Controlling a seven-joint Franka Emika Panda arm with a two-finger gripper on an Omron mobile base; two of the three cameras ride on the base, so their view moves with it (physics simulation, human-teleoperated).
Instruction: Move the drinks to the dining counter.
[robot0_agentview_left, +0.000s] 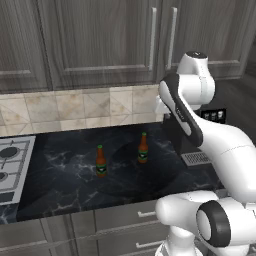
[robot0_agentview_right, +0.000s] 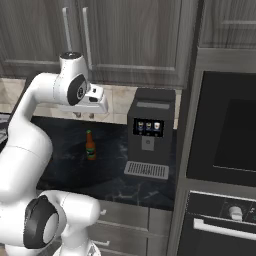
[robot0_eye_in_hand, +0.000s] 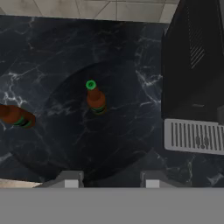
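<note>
From the left base view I saw both drinks standing upright on the black wall counter (robot0_agentview_left: 60, 185), well apart from each other: the left bottle (robot0_agentview_left: 101, 161) nearer the stove (robot0_agentview_left: 12, 160), the right bottle (robot0_agentview_left: 143, 148) closer to the coffee machine (robot0_agentview_left: 212, 117). The arm (robot0_agentview_left: 200, 125) arched high above the counter, its hand hidden behind its own links here.

In the right base view I could pick out one bottle (robot0_agentview_right: 90, 145) on the marble, left of the coffee machine (robot0_agentview_right: 150, 130) and its grey drip tray (robot0_agentview_right: 146, 170). The hand hung well above it, near the tiled backsplash (robot0_agentview_right: 120, 102), and I could see the fingertips.

The hand view looked straight down. The right bottle (robot0_eye_in_hand: 95, 97) stood almost centred, green cap up, with the other bottle (robot0_eye_in_hand: 16, 116) off at the left edge. The gripper (robot0_eye_in_hand: 108, 181) showed its two tips at the bottom, spread apart with nothing between them, so it was released and empty, well above the bottle.

I judged this the approach to the first pick; neither drink had left the wall counter. The next move, as I read it, called for descending over the centred bottle, bracketing its neck or body squarely, then closing before lifting clear and driving to the dining counter.
</note>
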